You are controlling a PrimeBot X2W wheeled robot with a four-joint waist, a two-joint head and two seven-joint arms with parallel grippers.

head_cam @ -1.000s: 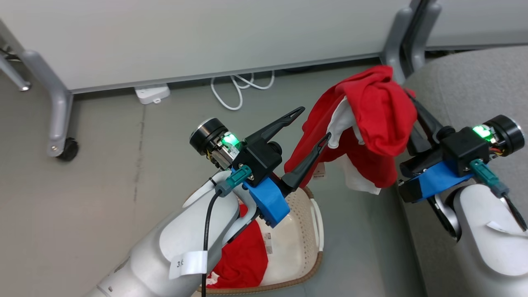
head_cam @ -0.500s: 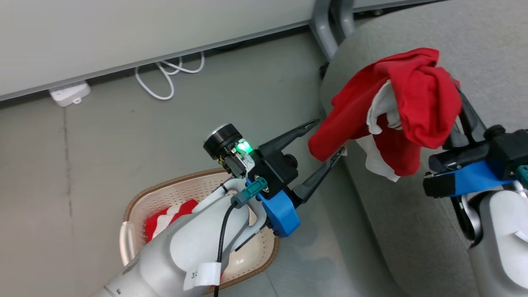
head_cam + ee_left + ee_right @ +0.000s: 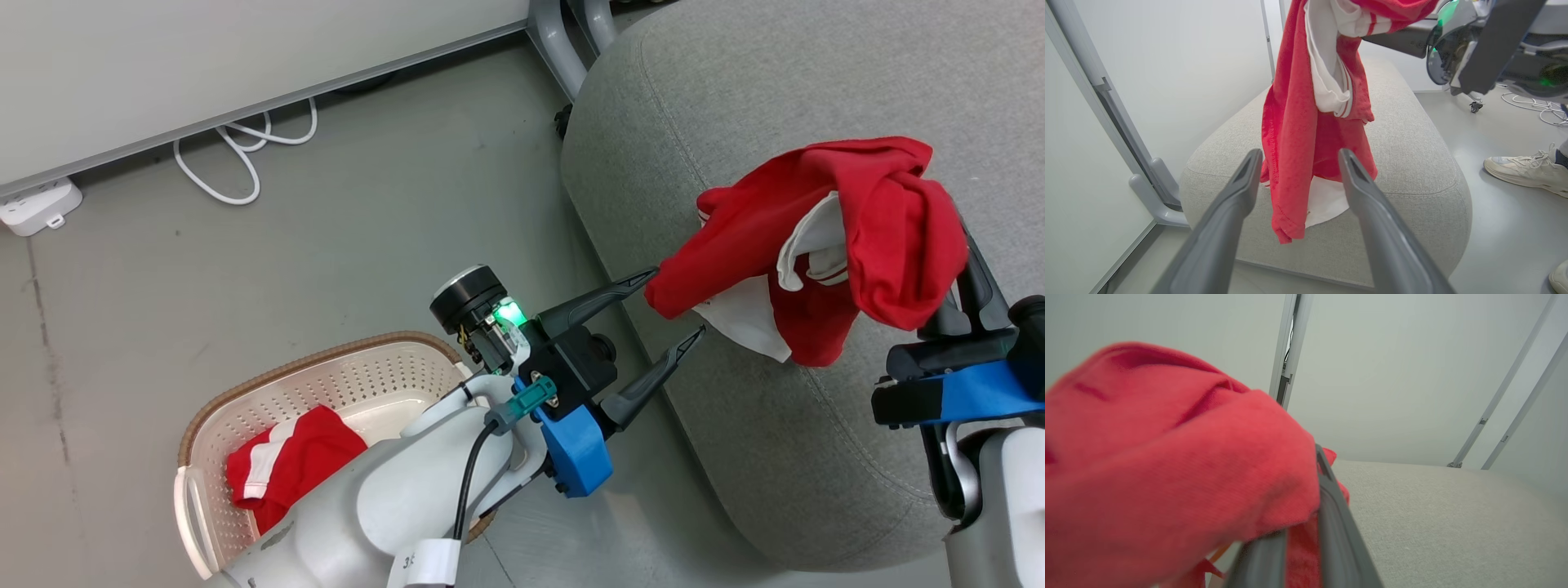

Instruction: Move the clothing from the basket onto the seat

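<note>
Basket: cream perforated basket standing on the floor at near left, left of the seat and partly hidden by the left forearm.
Basket contents: a second red garment with white stripes, crumpled at the basket's left end.
Seat: grey cushion seat at right, with no clothing lying flat on it.
Red garment: a bunched red garment hangs in the air over the seat, its lower end toward the seat's left edge.
Right claw: the right claw is closed on the red garment, which also drapes over its fingers.
Left claw: the left claw is spread wide and empty, its tips just beside the garment's hanging end.
Left wrist view adds: the garment's white panel and striped cuff, and a person's pale shoe on the floor beside the seat.
Right wrist view adds: red fabric pinched between the two fingers.
Head view adds: a white cable and a power strip by the far wall.
</note>
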